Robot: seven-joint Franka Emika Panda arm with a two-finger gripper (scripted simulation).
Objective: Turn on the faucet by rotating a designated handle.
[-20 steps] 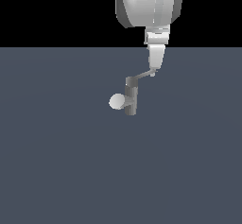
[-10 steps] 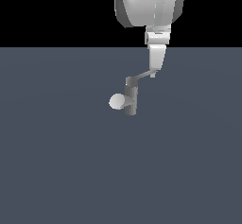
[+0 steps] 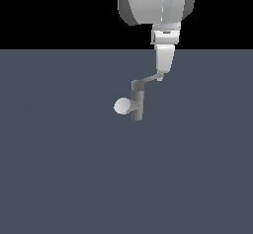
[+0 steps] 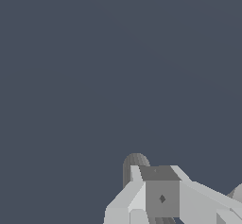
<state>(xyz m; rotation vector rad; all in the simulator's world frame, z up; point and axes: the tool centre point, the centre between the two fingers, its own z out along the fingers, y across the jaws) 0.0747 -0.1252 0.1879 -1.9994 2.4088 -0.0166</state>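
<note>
Slate-grey table (image 3: 59,178) fills your exterior view up to a black backdrop; it carries one fixture only. Item one: the faucet (image 3: 137,102), a grey upright post near the middle of the table, with a stubby spout ending in a pale round face that points toward the exterior view's left. Item two: the handle (image 3: 149,79), a thin grey lever rising from the post top toward the exterior view's right. Item three: the gripper (image 3: 160,76), white, hanging straight down from the arm's bulky white body, its tip meeting the far end of the handle. You cannot tell from either view whether it is clenched or released. In your wrist view the gripper's pale blocks (image 4: 160,197) cover most of the faucet post (image 4: 134,164).
</note>
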